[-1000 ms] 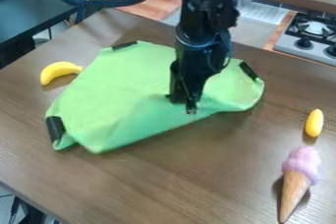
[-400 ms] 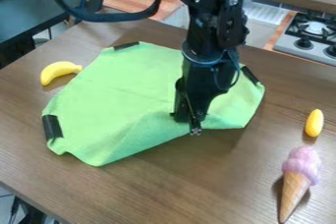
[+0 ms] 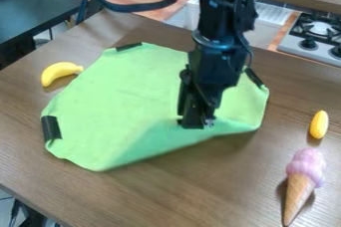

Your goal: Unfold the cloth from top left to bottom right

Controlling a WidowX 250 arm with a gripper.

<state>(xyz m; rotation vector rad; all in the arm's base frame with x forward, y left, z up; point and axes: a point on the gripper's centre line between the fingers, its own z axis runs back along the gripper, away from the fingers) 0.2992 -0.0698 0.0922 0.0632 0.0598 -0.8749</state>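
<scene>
The gripper [image 3: 197,123] hangs down at the lower right part of the green cloth, right at its front edge; whether it holds the fabric is not clear. The cloth [image 3: 120,101] lies mostly spread on the wooden table, with black clips or strips at its top, left and right corners. Its front edge runs slanting from the bottom corner up to the right, slightly raised near the gripper. The arm covers part of the cloth's upper right.
A yellow banana [image 3: 60,73] lies left of the cloth on the table [image 3: 220,186]. To the right are a small yellow object [image 3: 319,124] and a toy ice cream cone [image 3: 303,181]. A stove [image 3: 316,34] stands behind at the upper right.
The gripper has shifted a little right and down since the first frame, and turned. The cloth's front edge has spread toward the bottom of the view, with fewer wrinkles at the lower left.
</scene>
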